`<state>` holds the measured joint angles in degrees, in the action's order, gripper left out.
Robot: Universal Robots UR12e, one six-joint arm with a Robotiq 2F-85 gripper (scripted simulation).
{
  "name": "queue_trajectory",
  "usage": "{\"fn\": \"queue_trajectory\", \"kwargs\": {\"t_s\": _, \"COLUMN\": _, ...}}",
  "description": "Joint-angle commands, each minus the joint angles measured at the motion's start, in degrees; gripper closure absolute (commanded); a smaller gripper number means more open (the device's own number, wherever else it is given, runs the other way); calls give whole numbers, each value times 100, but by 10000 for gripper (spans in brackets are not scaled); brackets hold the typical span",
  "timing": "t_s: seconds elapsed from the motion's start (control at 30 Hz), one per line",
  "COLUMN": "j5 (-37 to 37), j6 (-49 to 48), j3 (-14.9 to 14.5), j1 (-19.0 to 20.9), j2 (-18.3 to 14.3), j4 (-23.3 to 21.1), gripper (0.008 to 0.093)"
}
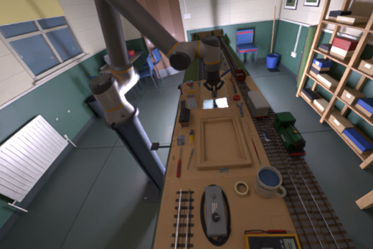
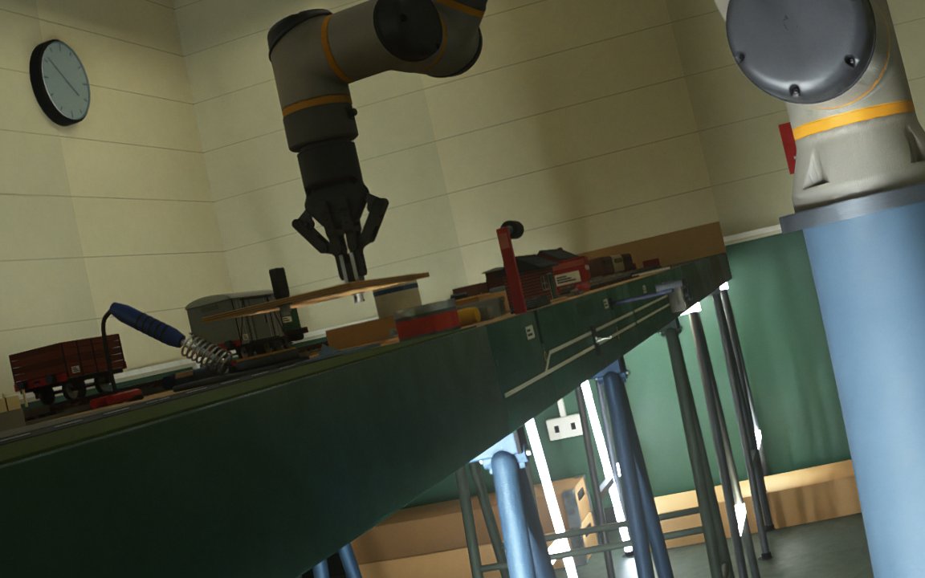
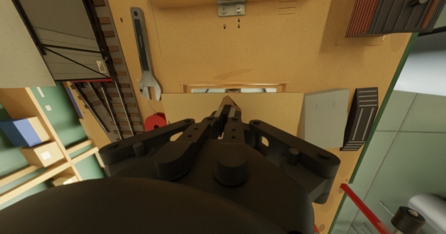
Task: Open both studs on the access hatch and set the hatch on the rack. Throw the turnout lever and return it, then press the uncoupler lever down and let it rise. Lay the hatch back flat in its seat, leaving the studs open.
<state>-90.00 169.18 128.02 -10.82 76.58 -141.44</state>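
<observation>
The access hatch (image 2: 315,293), a thin plywood panel, is partly hidden behind my gripper's body in the wrist camera (image 3: 232,106). It hangs level in the air above the far part of the bench, over a small framed opening (image 1: 215,103). The large wooden frame (image 1: 222,142) stands nearer on the board. A red lever with a black knob (image 2: 508,266) stands upright at the bench's edge, right of the hatch. My gripper (image 2: 351,272) points straight down from above and is closed on the hatch's small handle, holding the panel off the bench.
A blue-filled mug (image 1: 268,181) and a tape roll (image 1: 241,188) sit near the frame's close end. A spanner (image 3: 144,55), a red spool (image 3: 155,122), a grey block (image 3: 325,117) and a black ribbed block (image 3: 361,119) flank the hatch. Wagons stand on the track (image 1: 257,103).
</observation>
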Motion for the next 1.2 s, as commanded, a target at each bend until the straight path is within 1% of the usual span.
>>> {"fn": "queue_trajectory", "kwargs": {"t_s": 0.0, "j5": 2, "j6": 0, "j3": -2, "j1": 0, "j2": -8, "j4": -19, "gripper": 934}}
{"fn": "queue_trajectory", "kwargs": {"t_s": 1.17, "j5": 2, "j6": 0, "j3": 127, "j1": 0, "j2": -496, "j4": -638, "gripper": 934}}
